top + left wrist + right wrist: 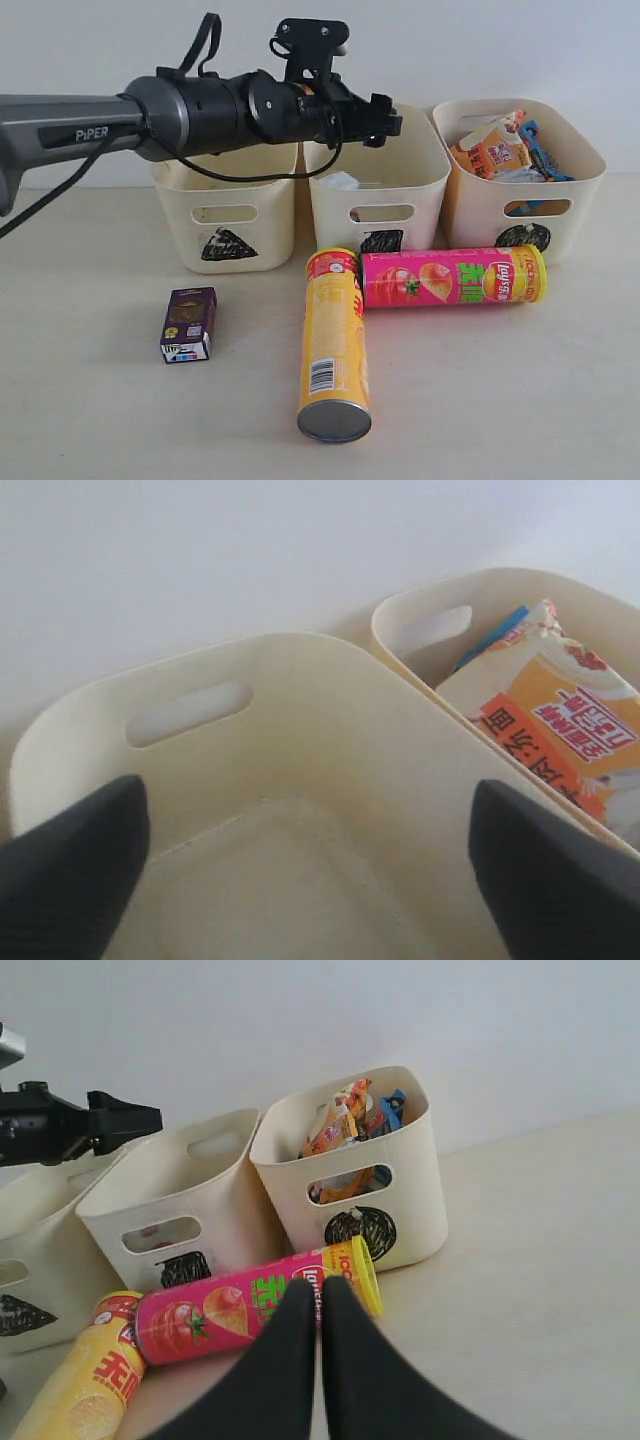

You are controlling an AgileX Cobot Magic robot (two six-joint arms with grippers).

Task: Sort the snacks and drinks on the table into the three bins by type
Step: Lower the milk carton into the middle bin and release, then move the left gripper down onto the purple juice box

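My left gripper (386, 120) hangs open over the middle bin (420, 185), the one marked with a square; its fingers (75, 865) stand wide apart with nothing between them. A pale object (341, 181) lies in that bin; I cannot tell what it is. The orange bag (495, 148) and the blue bag (541, 150) are in the circle bin (480, 215). On the table lie the yellow can (333, 345) and the pink can (455, 277), with the dark purple carton (188, 324) standing to the left. My right gripper (320, 1292) is shut, off to the side, facing the pink can (230, 1310) from a distance.
The triangle bin (225, 215) stands at the left of the row, against the white wall. The left arm (150, 115) stretches across above it. The yellow can's red end lies against the pink can's end in front of the middle bin.
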